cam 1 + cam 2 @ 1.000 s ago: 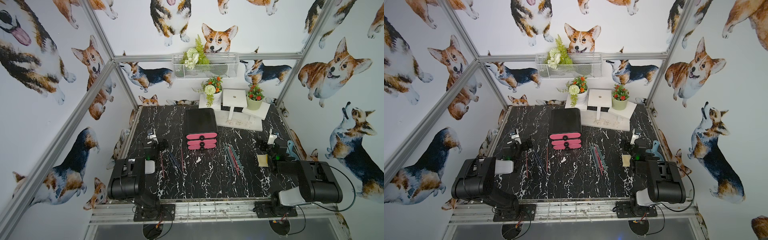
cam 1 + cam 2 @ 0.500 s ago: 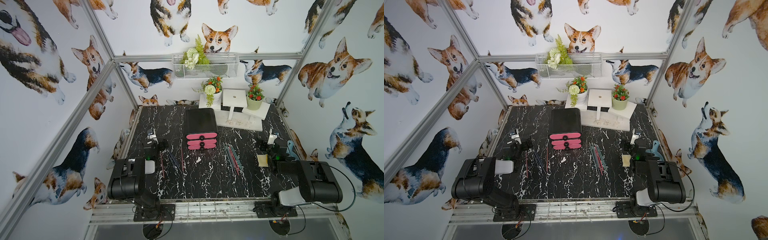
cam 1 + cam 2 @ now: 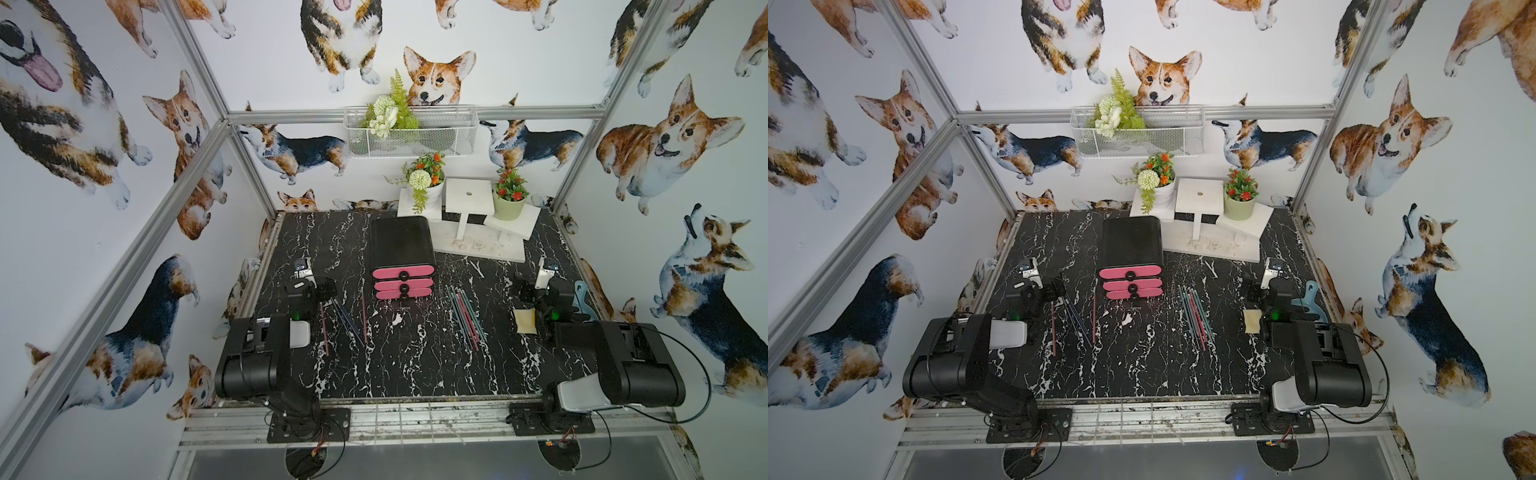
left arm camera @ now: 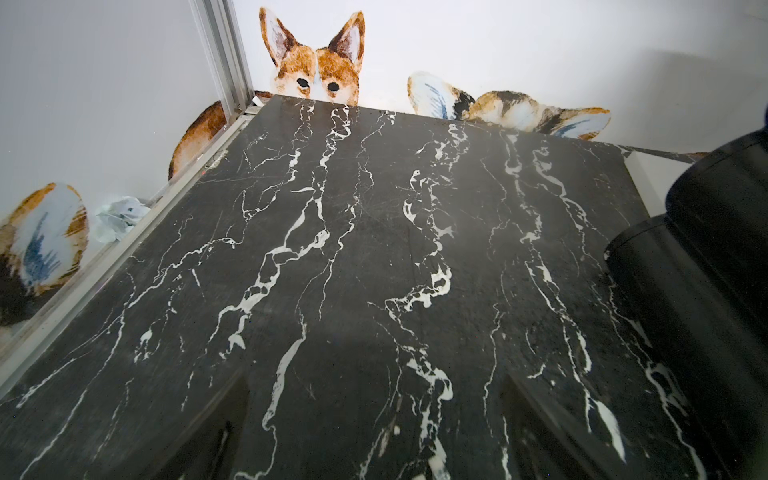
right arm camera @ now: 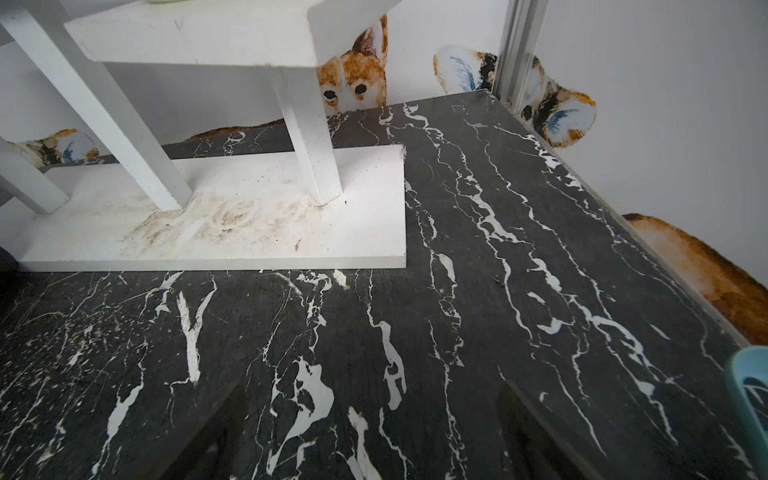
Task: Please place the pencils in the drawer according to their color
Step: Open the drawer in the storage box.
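Observation:
A black drawer unit with three pink fronts, all pushed in, stands mid-table. The pencils lie flat in two groups in both top views. A few red and dark blue ones are left of the unit. Several red and green ones are to its right. My left gripper is open at the left group's far ends, over bare marble. My right gripper is open near the right edge, holding nothing. No pencil shows in either wrist view.
A yellow sponge and a light blue scoop lie beside my right gripper. A white stand with two flowerpots fills the back right. A wire basket hangs on the back wall.

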`<action>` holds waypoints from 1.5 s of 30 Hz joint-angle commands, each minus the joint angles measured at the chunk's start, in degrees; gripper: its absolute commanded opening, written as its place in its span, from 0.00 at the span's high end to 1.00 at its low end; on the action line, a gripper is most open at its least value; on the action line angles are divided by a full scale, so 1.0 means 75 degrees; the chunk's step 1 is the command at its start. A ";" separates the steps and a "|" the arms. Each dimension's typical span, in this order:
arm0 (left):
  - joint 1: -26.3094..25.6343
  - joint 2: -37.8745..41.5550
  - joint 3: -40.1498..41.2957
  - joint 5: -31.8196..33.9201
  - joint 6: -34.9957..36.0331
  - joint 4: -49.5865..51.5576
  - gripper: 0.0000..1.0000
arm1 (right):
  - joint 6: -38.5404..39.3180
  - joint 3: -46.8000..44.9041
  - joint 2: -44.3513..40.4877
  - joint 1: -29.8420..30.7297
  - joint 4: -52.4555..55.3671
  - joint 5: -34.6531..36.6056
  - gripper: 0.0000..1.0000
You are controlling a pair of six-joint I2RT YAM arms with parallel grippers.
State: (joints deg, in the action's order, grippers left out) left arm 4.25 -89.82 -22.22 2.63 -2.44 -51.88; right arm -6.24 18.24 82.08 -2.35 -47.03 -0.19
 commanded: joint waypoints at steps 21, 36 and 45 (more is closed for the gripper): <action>-0.0038 0.3323 -0.0699 0.0250 -0.1325 0.3540 0.00 | -0.1185 0.0969 -0.4467 0.2207 0.6019 0.2739 0.00; -0.0051 0.4041 -0.1852 -0.0104 -0.3053 0.5761 0.00 | -0.3641 0.3313 -0.4087 0.6565 1.0221 0.5586 0.00; -0.0051 0.4249 -0.2313 -0.0572 -0.3450 0.6662 0.00 | -0.5668 0.5096 -0.1958 0.8589 1.1395 0.5379 0.17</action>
State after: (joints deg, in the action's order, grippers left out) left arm 3.84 -57.78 -38.50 0.47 -26.92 -5.04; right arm -41.71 54.15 63.96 60.27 34.33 40.56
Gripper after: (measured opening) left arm 0.999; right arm 0.839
